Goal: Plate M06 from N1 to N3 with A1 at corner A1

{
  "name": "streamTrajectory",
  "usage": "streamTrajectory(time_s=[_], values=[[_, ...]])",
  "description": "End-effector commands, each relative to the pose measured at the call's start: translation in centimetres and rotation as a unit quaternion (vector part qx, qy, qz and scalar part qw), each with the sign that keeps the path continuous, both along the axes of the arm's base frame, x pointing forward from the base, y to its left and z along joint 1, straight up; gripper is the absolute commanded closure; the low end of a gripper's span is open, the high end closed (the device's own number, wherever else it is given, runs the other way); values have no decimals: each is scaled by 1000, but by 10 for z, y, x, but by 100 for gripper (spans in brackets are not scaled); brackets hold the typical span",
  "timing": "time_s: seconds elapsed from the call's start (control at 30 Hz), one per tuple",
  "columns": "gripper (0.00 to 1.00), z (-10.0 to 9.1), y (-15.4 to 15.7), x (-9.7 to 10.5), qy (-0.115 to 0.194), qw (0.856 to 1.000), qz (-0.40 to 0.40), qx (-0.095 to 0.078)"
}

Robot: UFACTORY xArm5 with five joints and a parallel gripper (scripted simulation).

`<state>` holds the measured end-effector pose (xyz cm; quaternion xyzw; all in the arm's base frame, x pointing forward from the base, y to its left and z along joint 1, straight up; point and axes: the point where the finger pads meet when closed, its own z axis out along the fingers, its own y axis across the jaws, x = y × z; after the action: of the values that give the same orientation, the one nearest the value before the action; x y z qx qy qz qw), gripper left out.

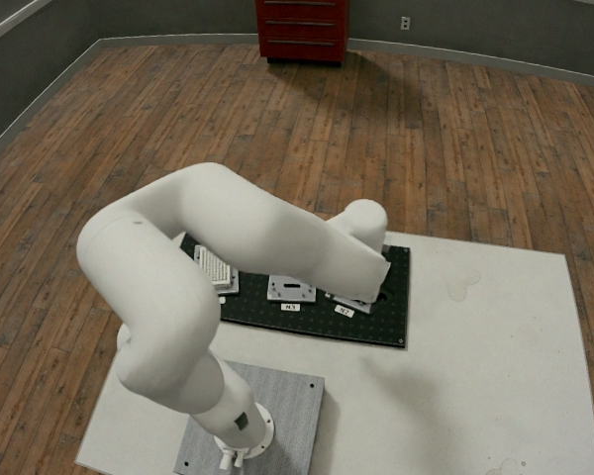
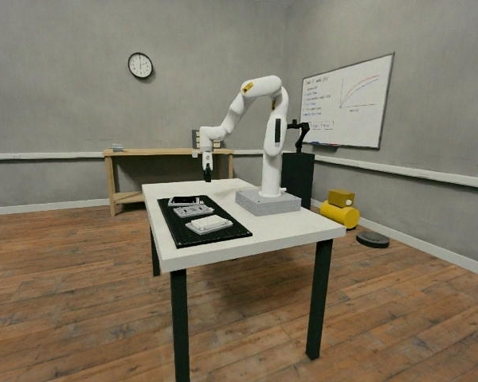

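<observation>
White plate M06 (image 2: 209,223) rests on nest N1 (image 2: 192,228), lower centre of frame. Above the deck's far end, well apart, hangs the gripper (image 2: 206,173), fingers spread wide, holding nothing.

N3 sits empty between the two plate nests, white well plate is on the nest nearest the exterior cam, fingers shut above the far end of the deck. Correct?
Not quite: the fingers are open, holding nothing. The rest stands. The exterior view shows N3 empty between the white well plate and the far plate.
</observation>
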<state>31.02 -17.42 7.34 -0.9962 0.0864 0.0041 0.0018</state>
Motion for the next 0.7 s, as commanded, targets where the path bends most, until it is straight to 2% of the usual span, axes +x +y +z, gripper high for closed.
streamTrajectory(time_s=[0.0, 0.27, 0.33, 0.4, 0.67], values=[[0, 1, 22, 0, -3, 997, 75, 1], [0, 1, 63, -2, -3, 978, 207, 2], [0, 1, 63, -2, -3, 978, 207, 2], [0, 2, 73, -2, -3, 971, 239, 2], [0, 2, 113, -4, -4, 971, 239, 2]])
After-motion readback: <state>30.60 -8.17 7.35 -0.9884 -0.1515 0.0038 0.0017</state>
